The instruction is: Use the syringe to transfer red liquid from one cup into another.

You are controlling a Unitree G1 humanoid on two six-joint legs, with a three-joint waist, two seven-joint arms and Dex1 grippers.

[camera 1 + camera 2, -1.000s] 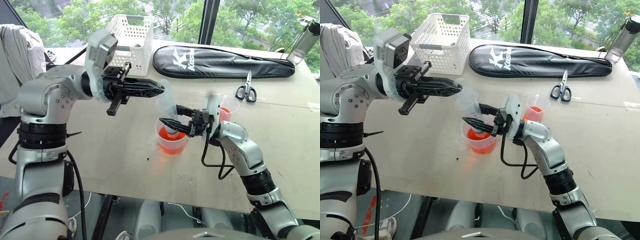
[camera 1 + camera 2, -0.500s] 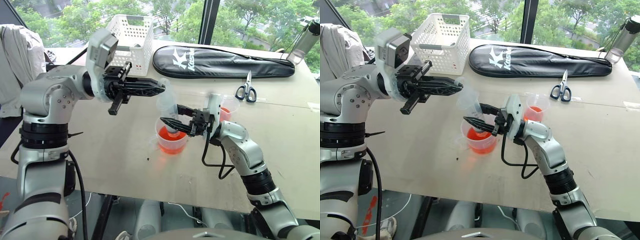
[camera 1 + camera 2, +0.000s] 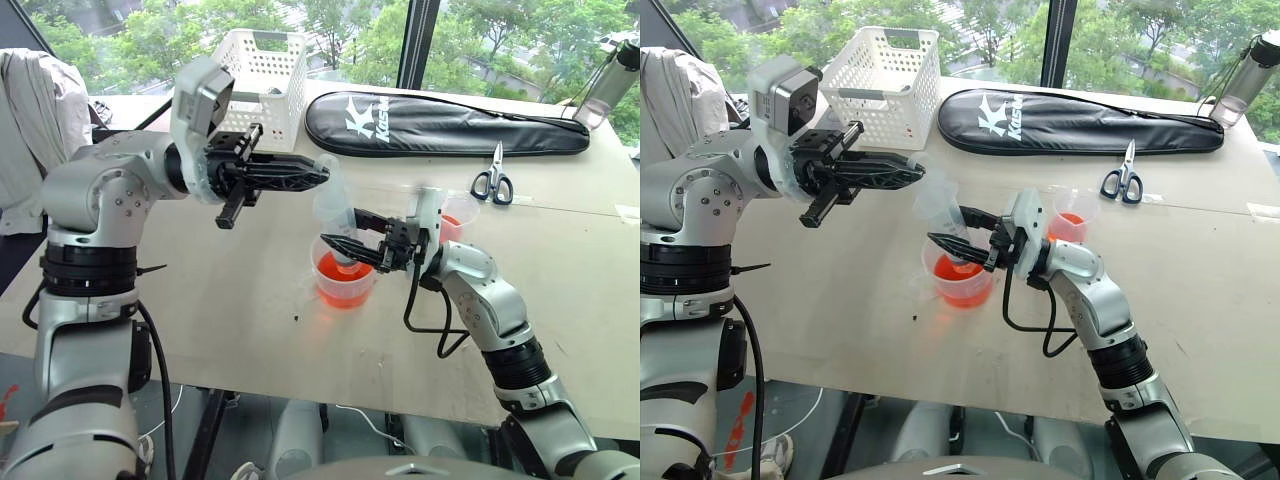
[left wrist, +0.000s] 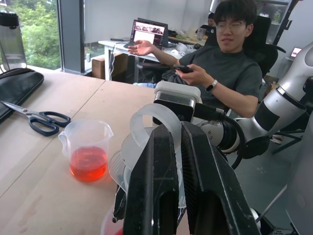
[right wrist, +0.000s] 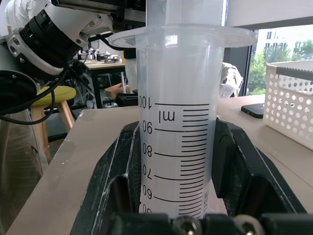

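Head view: the syringe stands upright, nozzle down in the wide cup of red liquid mid-surface. Right gripper fingers clamp its barrel; left gripper reaches level, fingers pinching the plunger ring.

Left wrist: smaller cup holds some red.

Right wrist: barrel reads "ml", 100 down to 60.

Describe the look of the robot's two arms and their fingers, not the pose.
Both arms are silver-grey metal in rounded segments with black ribbed joint bands. The left gripper and right gripper have long black fingers. A white boxy camera module sits on the left wrist; a black cable loops below the right wrist.
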